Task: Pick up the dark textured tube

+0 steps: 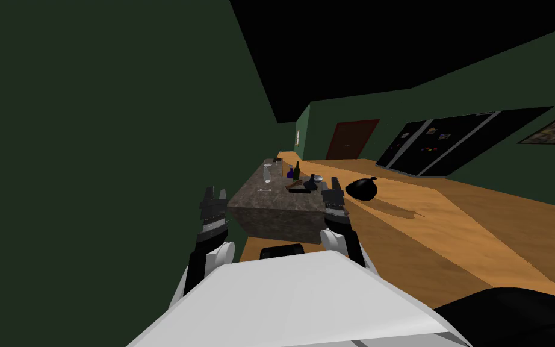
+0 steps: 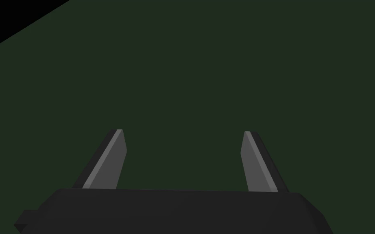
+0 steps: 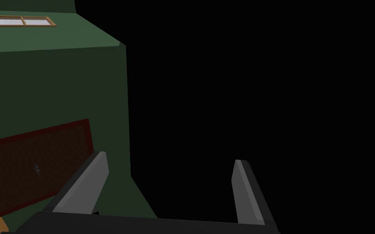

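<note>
dark textured tube lies as a small brownish stick on the table, towards its right side, just beside a flat dark slab; whether the two touch is too small to tell. it is ahead of both grippers and nearer the right one, and nothing holds it. the right gripper has its two blades spread wide with nothing between them; in the head view it is raised by the table's near right corner. the left gripper is likewise spread and empty, raised by the table's near left corner, against the dark green wall. the table is a mottled, stone-looking block. behind the tube stand a blue bottle, a green bottle, a dark flask and a grey bowl, with a clear glass further left. a black bag sits on the wooden floor just right of the table. beyond are a dark red door and a black area above the wall.
</note>
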You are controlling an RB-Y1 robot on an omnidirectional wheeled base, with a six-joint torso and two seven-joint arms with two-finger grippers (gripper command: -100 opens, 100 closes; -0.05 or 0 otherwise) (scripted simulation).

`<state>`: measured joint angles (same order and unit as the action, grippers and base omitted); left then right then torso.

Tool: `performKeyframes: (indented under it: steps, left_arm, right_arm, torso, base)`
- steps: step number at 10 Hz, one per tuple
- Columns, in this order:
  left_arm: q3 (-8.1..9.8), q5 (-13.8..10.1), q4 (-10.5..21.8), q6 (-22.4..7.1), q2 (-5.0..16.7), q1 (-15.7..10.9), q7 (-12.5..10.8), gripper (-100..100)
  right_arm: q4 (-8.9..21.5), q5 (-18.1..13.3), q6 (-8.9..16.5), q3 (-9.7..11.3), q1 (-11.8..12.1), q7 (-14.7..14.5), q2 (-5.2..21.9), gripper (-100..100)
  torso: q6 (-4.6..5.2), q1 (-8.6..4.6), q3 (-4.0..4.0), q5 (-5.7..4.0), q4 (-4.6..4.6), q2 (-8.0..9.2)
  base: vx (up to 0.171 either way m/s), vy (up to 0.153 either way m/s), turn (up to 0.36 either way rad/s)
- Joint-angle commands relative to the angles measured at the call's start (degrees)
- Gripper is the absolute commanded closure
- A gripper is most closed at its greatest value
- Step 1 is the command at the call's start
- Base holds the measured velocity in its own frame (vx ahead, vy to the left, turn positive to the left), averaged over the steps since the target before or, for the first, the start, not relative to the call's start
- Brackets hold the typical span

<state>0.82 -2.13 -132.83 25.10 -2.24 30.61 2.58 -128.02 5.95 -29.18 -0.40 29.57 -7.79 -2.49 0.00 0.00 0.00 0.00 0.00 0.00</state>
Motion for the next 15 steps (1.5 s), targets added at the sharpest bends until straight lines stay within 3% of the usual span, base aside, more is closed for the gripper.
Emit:
performKeyframes:
  steps: [1,6,8,11,12,13,15]
  left_arm:
    - [0.0,0.0,0.0,0.0,0.0,0.0,0.0,0]
    - [0.0,0.0,0.0,0.0,0.0,0.0,0.0,0]
    - [0.0,0.0,0.0,0.0,0.0,0.0,0.0,0]
    - [0.0,0.0,0.0,0.0,0.0,0.0,0.0,0]
    - [0.0,0.0,0.0,0.0,0.0,0.0,0.0,0]
    - [0.0,0.0,0.0,0.0,0.0,0.0,0.0,0]
    - [0.0,0.0,0.0,0.0,0.0,0.0,0.0,0]
  right_arm:
    - [1.0,-0.4,0.3,0.5,0.1,0.1,2.7,-100]
    - [4.8,-2.1,1.3,2.3,0.7,0.5,9.6,-100]
    - [8.5,-3.9,2.1,4.1,1.0,0.9,13.5,-100]
    - [11.0,-5.0,2.5,5.1,1.1,1.1,17.4,-100]
    - [13.5,-6.1,2.9,6.2,1.2,1.2,19.4,-100]
    - [13.5,-6.1,2.9,6.2,1.2,1.2,20.2,-100]
    - [17.7,-8.8,3.6,8.5,1.1,1.5,24.7,-100]
  torso:
    - [0.0,0.0,0.0,0.0,0.0,0.0]
    - [0.01,0.03,0.17,0.0,0.06,0.31]
    - [0.0,0.05,0.16,0.01,0.06,0.28]
    - [0.01,0.04,0.19,0.01,0.07,0.33]
    - [0.0,0.04,0.17,0.01,0.07,0.29]
    - [0.0,0.08,0.17,0.01,0.06,0.28]
    - [0.0,0.07,0.19,0.02,0.07,0.32]
  base:
    - [-0.024,0.009,-0.02]
    - [-0.062,0.012,-0.022]
    - [-0.08,0.023,-0.021]
    - [-0.076,0.016,-0.012]
    - [-0.072,0.027,-0.003]
    - [-0.064,0.023,-0.005]
    - [-0.1,0.025,0.005]
